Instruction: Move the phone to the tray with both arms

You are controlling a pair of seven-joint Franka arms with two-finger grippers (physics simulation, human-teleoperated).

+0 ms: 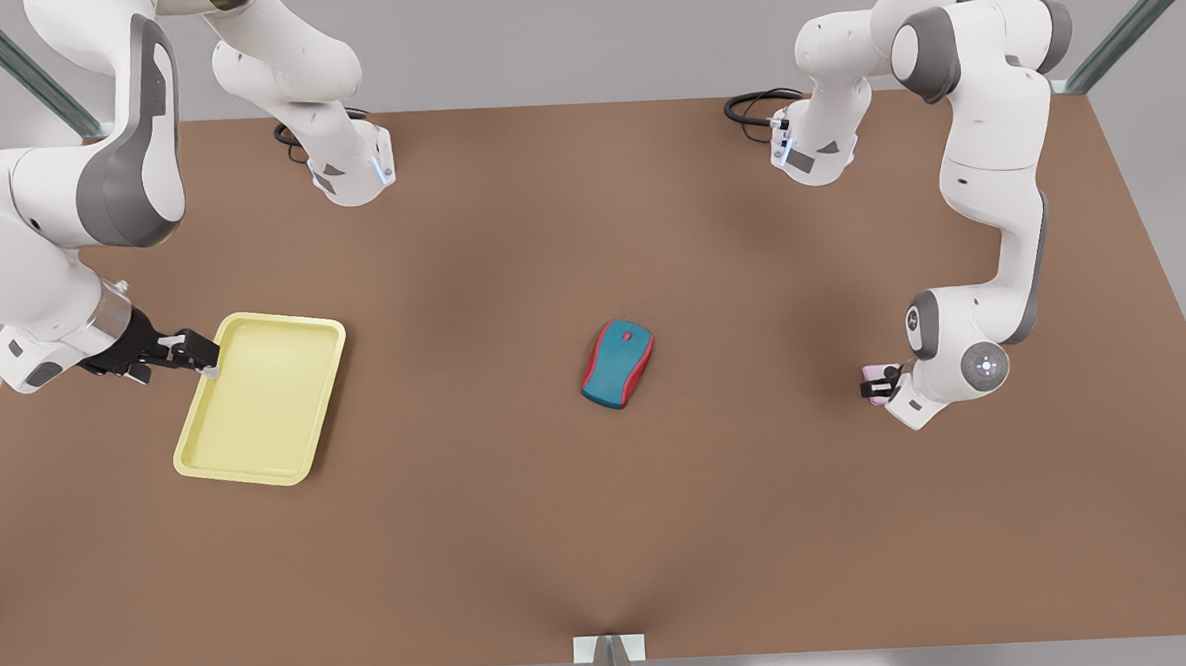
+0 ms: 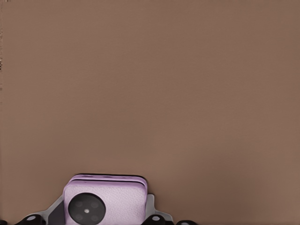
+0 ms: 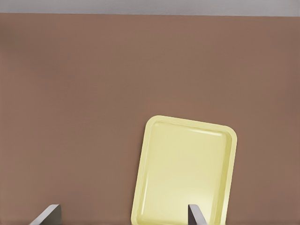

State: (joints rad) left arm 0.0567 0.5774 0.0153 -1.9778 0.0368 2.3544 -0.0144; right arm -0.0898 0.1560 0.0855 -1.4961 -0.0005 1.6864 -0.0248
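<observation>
Left gripper (image 1: 878, 385) is pinching the phone (image 2: 105, 201), sitting at 3 o'clock from the mouse (image 1: 617, 364). Right gripper (image 1: 204, 355) is hanging spread wide at the tray's (image 1: 258, 458) 9 o'clock rim.

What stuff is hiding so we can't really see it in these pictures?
- The phone: left wrist view's bottom edge cuts off its lower part; front view, left gripper covers most.
- The tray: right wrist view's bottom edge cuts off its near end.
- Whether right gripper, beside the tray's rim, touches it: too small, front view.
</observation>
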